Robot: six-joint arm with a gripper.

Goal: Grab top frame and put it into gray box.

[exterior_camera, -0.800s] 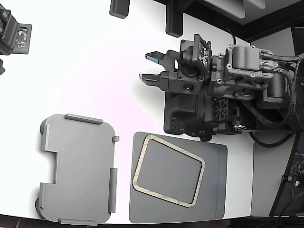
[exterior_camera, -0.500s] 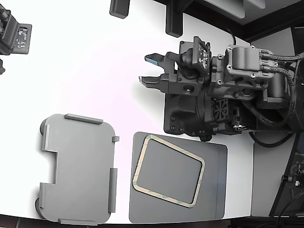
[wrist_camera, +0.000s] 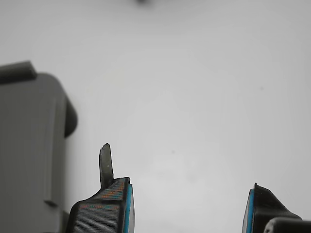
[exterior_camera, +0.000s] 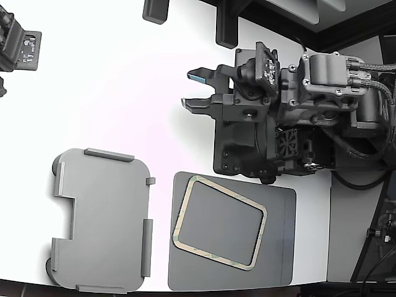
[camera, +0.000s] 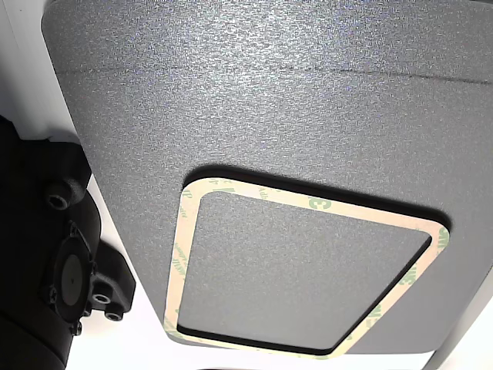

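Top frame (exterior_camera: 219, 223) lies flat and slightly skewed on the dark gray mat (exterior_camera: 281, 241), at about five o'clock in the exterior view; the other view shows the frame (camera: 300, 202) tan with pale green patches, its centre hollow. Gray box (exterior_camera: 102, 219) sits at about seven o'clock on the white table (exterior_camera: 111, 93), just beside the mat, with nothing in it. Farther up, at about one o'clock, the gripper (exterior_camera: 197, 88) hovers over bare table, fingers spread wide and holding nothing; the wrist view shows the gripper (wrist_camera: 189, 206) with the box corner (wrist_camera: 29, 145) nearby.
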